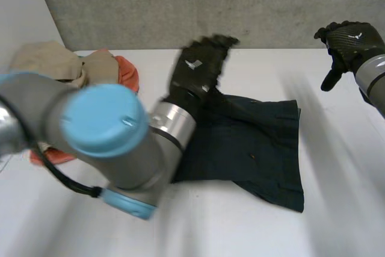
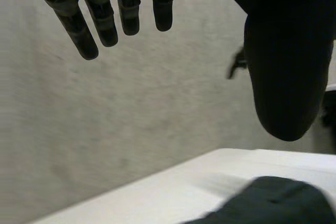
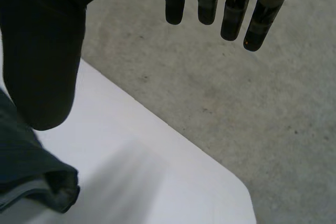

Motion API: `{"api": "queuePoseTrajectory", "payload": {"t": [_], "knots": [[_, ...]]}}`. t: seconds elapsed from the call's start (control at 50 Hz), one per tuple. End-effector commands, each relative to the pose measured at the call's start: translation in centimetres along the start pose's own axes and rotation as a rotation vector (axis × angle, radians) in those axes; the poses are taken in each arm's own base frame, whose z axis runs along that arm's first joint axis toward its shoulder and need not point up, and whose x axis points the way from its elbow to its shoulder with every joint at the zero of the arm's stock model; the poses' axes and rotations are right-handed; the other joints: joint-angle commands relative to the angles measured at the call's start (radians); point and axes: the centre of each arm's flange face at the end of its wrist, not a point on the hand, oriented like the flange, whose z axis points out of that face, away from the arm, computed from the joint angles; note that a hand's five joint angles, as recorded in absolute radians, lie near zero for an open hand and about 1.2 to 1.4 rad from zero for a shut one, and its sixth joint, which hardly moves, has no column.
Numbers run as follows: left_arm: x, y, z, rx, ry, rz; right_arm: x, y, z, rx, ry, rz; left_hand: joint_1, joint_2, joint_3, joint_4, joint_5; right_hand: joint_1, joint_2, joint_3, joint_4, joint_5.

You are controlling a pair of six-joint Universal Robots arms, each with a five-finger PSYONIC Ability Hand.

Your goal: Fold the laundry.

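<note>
You have one dark garment (image 1: 252, 148) to work on, lying spread near the middle of the desk (image 1: 240, 227), its hem side turned toward the right edge and its near right corner pointing at the front edge. It looks soft and light, a thin woven cloth that will likely sag and crease as soon as you lift it, so take it by two corners or along a hemmed edge, where the doubled fabric gives a firmer pinch, not by the loose middle. The left robot hand (image 1: 195, 67) hovers over the garment's rumpled far left part, fingers straight and spread apart from the thumb, holding nothing. The right robot hand (image 1: 348, 43) hangs above the far right corner of the desk, well clear of the cloth, its fingers likewise relaxed and empty. Near the far left corner of the desk waits a heap of more laundry: you can count one beige cloth (image 1: 48, 58) and one orange cloth (image 1: 126, 70), though the arm hides part of the heap, so there may be more.
</note>
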Motion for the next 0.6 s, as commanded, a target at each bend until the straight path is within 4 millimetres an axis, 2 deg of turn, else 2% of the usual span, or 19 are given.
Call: {"api": "queuePoseTrajectory", "payload": {"t": [0.02,0.06,0.08,0.16,0.22,0.26,0.32,0.38,0.4,0.48,0.6], "knots": [[-3.9,-1.8,-3.7,-0.111,-0.105,0.214,-2.1,-0.1,-5.3,-0.144,-0.155,-0.074,0.046,0.053,0.05,0.059,0.058,-0.02,-0.041,-0.034,-0.055,-0.067],[-4.5,-1.3,-4.9,-0.174,-0.122,0.267,-3.2,0.6,-6.5,-0.197,-0.209,-0.059,0.046,0.053,0.05,0.059,0.058,-0.016,-0.036,-0.03,-0.051,-0.063],[-5.1,-0.7,-6.3,-0.239,-0.138,0.318,-4.5,1.4,-7.6,-0.242,-0.266,-0.043,0.049,0.056,0.053,0.062,0.061,0.022,0.002,0.008,-0.013,-0.025],[-6.6,1.0,-9.2,-0.39,-0.201,0.422,-7.5,3.8,-9.9,-0.343,-0.379,-0.003,0.046,0.053,0.05,0.059,0.058,0.049,0.028,0.034,0.013,0.002],[-7.5,2.3,-10.6,-0.468,-0.243,0.46,-8.4,5.3,-10.6,-0.371,-0.393,0.038,0.055,0.062,0.059,0.067,0.067,0.069,0.049,0.055,0.034,0.022],[-8.6,3.4,-11.6,-0.525,-0.285,0.469,-9.0,6.4,-10.7,-0.358,-0.38,0.076,0.067,0.074,0.071,0.079,0.079,0.145,0.125,0.131,0.11,0.098],[-9.2,4.9,-12.3,-0.582,-0.284,0.461,-9.6,7.8,-10.5,-0.324,-0.362,0.116,0.067,0.074,0.071,0.079,0.079,0.286,0.266,0.272,0.251,0.239],[-9.2,6.6,-12.5,-0.621,-0.269,0.457,-9.8,8.5,-10.5,-0.314,-0.352,0.137,0.064,0.071,0.068,0.076,0.076,0.295,0.275,0.281,0.26,0.249],[-9.4,7.8,-12.4,-0.643,-0.265,0.456,-10.0,9.0,-10.6,-0.323,-0.348,0.145,0.058,0.065,0.062,0.07,0.07,0.295,0.275,0.281,0.26,0.249],[-9.6,9.5,-11.9,-0.633,-0.261,0.458,-10.9,10.4,-10.7,-0.35,-0.371,0.159,0.064,0.071,0.068,0.076,0.076,0.313,0.293,0.299,0.278,0.266],[-9.7,9.5,-10.7,-0.537,-0.269,0.461,-12.0,11.2,-10.6,-0.351,-0.39,0.154,0.07,0.077,0.074,0.082,0.082,0.389,0.369,0.375,0.354,0.342]]}}
